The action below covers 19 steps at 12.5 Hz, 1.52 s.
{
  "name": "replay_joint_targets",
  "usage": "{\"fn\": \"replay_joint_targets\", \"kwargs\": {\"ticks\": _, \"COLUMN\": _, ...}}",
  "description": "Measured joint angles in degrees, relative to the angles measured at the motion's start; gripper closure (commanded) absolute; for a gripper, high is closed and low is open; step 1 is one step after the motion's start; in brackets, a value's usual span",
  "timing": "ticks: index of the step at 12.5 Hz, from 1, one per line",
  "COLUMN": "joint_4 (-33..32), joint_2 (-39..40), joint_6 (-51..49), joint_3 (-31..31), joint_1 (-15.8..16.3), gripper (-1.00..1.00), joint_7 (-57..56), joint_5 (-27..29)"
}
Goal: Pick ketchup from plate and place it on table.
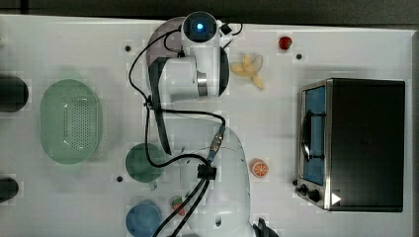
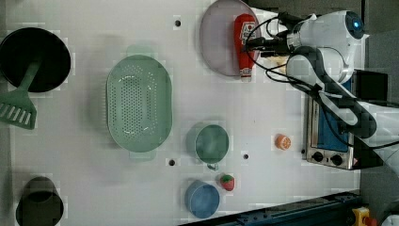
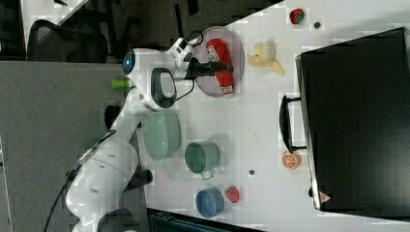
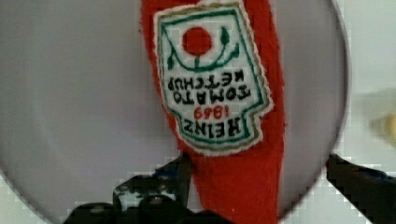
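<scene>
- Lying flat on the plate (image 2: 217, 42), the ketchup (image 2: 243, 44) stretches across the plate's side nearest the arm in the left view, its cap end poking past the rim over the table (image 2: 84, 188).
- The wrist view shows the ketchup (image 4: 243, 177) as a red fabric bottle with a stitched white and green label, running across the pale lilac plate (image 4: 74, 93).
- The gripper (image 4: 257, 179) has its fingers spread wide, one dark finger (image 4: 180, 175) just beside the bottle's red edge and the other well out over the plate's rim; the bottle's body lies between them.
- Whether either finger touches the bottle cannot be told; nothing is clamped.
- In the right view the gripper (image 3: 220, 66) points straight down over the ketchup (image 3: 220, 60) on the plate (image 3: 237, 48), at the bottle's middle.
- In the top view the arm's wrist covers most of the plate (image 1: 160, 34), with only a lilac arc showing at the top view's left of it.
- Elsewhere on the table (image 1: 59, 44) stand a green perforated basket (image 1: 69, 121), a green cup (image 1: 143, 162), a blue cup (image 1: 143, 219), a peeled banana (image 1: 249, 69), an orange slice (image 1: 259, 168) and a toaster oven (image 1: 353, 143).
</scene>
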Motion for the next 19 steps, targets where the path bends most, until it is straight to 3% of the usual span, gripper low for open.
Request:
{"fn": "replay_joint_targets", "kwargs": {"ticks": 3, "joint_4": 1.0, "joint_2": 1.7, "joint_6": 3.1, "joint_3": 0.4, "joint_1": 0.2, "gripper": -0.92, "joint_7": -0.4, "joint_5": 0.0}}
{"fn": "replay_joint_targets", "kwargs": {"ticks": 6, "joint_4": 0.6, "joint_2": 2.9, "joint_6": 6.4, "joint_3": 0.3, "joint_1": 0.3, "gripper": -0.25, "joint_7": -0.4, "joint_5": -0.2}}
{"fn": "replay_joint_targets", "kwargs": {"ticks": 14, "joint_4": 0.6, "joint_2": 0.5, "joint_6": 5.3, "joint_3": 0.3, "joint_1": 0.0, "gripper": -0.25, "joint_7": -0.6, "joint_5": 0.1}}
{"fn": "replay_joint_targets", "kwargs": {"ticks": 19, "joint_4": -1.9, "joint_2": -13.4, "joint_6": -15.3, "joint_3": -0.3, "joint_1": -0.2, "gripper": -0.25, "joint_7": -0.6, "joint_5": 4.6}}
